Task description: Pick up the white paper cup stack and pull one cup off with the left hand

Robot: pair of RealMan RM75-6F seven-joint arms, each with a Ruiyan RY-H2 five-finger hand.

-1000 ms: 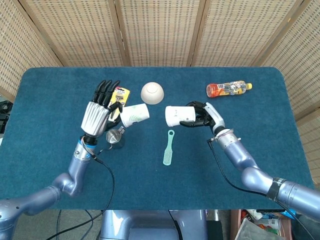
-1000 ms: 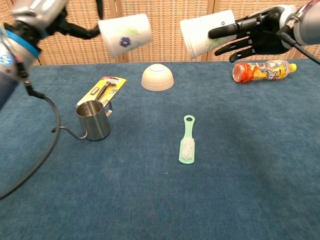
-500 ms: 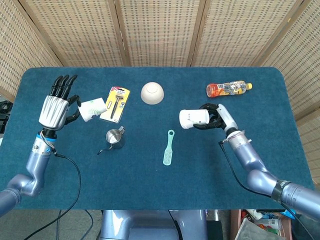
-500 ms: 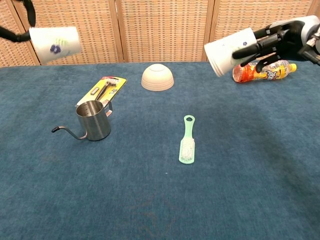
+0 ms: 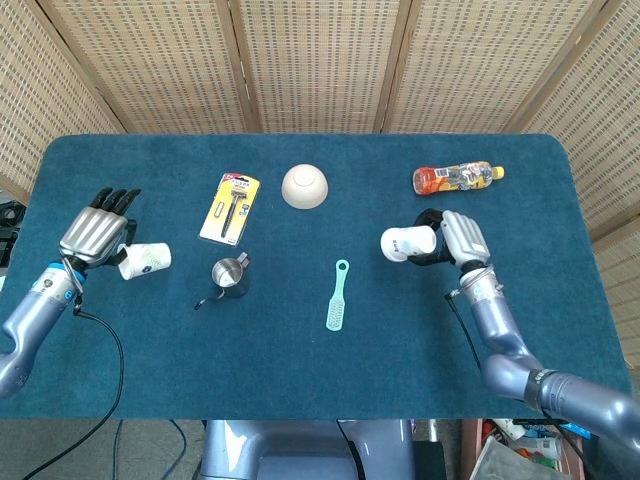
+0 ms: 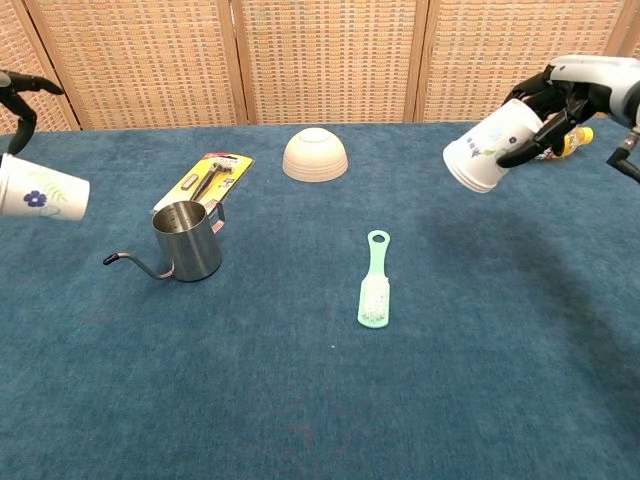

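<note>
Your left hand (image 5: pixel 95 235) has carried the pulled-off single cup (image 5: pixel 146 260) down toward the left edge of the blue table (image 5: pixel 300 380) and grasps it there. Your right hand (image 5: pixel 455 240) has drawn back toward the right side and clasps the paper cup stack (image 5: pixel 407 243). The separation looks done. Behind stands a woven screen (image 5: pixel 320 60).

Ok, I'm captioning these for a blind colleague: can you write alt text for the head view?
Seen from above over a blue table, the left hand holds a single paper cup at the left side, while the right hand holds the remaining cup stack on its side. Between them lie a metal pitcher, green brush, packaged razor and upturned bowl; a drink bottle lies beyond the right hand.
</note>
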